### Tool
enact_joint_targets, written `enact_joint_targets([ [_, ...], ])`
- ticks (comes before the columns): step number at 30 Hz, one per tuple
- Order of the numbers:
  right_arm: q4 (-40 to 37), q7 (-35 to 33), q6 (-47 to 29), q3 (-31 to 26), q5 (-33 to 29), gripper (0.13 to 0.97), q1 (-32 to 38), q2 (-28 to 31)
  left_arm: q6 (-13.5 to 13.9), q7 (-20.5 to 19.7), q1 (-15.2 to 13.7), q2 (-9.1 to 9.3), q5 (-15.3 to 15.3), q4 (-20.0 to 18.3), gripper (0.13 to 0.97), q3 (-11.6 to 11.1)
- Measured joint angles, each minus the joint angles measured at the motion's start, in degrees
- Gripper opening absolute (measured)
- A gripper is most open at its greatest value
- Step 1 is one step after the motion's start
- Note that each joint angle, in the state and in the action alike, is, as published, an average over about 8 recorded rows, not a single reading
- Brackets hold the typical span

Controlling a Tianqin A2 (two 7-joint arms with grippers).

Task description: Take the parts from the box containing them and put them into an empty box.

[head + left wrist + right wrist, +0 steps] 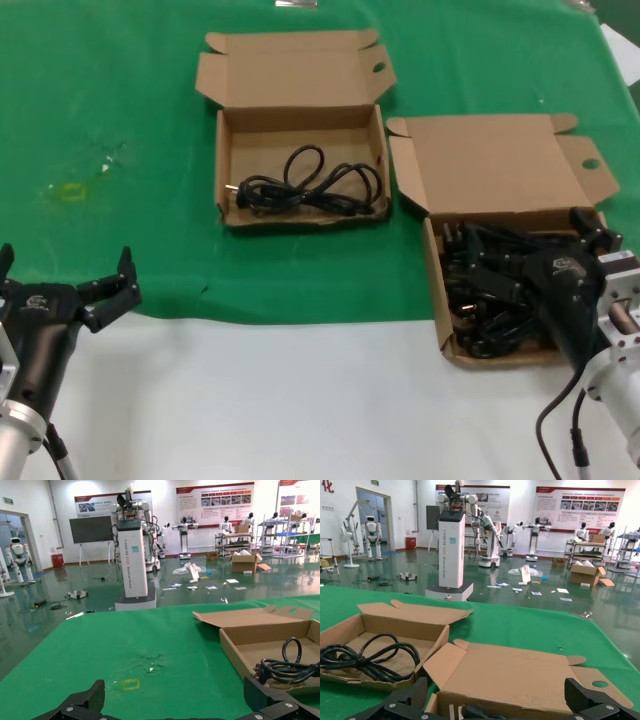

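The right gripper point(560, 262), fingers spread, sits over the cord pile point(480, 290) in the near right box point(436, 270), while the left gripper point(68, 285), also spread, hangs near-left, well apart from the far box point(225, 170) holding one cord point(310, 188)

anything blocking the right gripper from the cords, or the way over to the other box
Nothing visible does. The right gripper hangs with open fingers directly over the cords in the near box, whose lid is folded back. Only bare green cloth separates it from the far box, also open and holding one cord.
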Motion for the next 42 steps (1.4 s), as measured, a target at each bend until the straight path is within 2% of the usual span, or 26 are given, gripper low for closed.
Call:
enact_joint_targets([
  [42,0.0,0.0,0.0,0.0,0.0,0.966,0.0,0.0,0.0,0.0,0.0,0.0,0.0,0.0,0.966,0.0],
])
